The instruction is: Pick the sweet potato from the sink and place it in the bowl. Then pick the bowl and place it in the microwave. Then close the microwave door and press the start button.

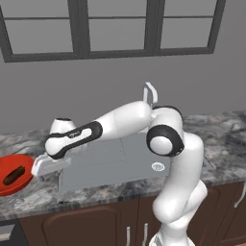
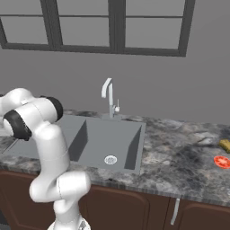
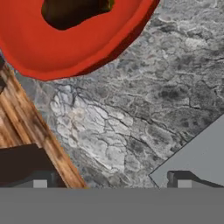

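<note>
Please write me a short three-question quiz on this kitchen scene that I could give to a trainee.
1. True or false: the sweet potato lies in the bowl.
2. The gripper is: A) shut on the bowl's rim; B) open, beside the bowl; C) down in the sink.
3. Fill in: the bowl stands on the ____, not in the basin.

Key: 1 true. 2 B. 3 counter.

The sink (image 2: 114, 143) (faucet (image 2: 109, 96) behind) sits in the marbled counter (image 2: 179, 157).
</note>
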Available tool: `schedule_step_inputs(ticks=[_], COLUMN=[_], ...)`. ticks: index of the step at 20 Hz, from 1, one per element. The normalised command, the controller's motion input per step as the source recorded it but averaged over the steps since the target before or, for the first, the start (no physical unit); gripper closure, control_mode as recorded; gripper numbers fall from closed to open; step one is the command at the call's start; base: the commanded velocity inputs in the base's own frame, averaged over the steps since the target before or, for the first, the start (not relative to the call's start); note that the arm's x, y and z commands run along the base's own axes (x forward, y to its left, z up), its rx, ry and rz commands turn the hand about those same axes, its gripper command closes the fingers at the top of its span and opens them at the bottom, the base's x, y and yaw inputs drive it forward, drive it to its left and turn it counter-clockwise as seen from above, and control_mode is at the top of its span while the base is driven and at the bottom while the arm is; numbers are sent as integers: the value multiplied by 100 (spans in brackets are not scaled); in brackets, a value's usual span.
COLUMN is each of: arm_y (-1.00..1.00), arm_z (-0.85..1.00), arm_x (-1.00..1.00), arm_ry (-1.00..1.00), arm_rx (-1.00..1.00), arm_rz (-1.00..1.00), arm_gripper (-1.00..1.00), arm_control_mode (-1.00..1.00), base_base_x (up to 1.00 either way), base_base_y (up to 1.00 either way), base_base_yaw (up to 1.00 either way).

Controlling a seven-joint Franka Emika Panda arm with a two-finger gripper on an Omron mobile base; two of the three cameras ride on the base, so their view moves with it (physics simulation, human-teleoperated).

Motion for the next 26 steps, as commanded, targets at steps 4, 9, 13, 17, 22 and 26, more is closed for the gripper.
schedule_step_inputs(ticks=[4, 9, 13, 17, 22, 26], arm_y=[17, 32, 36, 30, 33, 24], arm_z=[31, 29, -40, -39, -6, -22], arm_x=[44, 25, 44, 39, 25, 12], arm_ry=[19, 24, 8, 4, 8, 8], arm_rx=[0, 0, 0, 0, 0, 0], arm_rz=[-24, -23, -17, -18, -15, -11], arm_gripper=[-100, -100, -100, -100, -100, -100], arm_control_mode=[-100, -100, -100, -100, -100, -100], base_base_x=[0, 0, 0, 0, 0, 0], base_base_y=[0, 0, 0, 0, 0, 0], base_base_yaw=[0, 0, 0, 0, 0, 0])
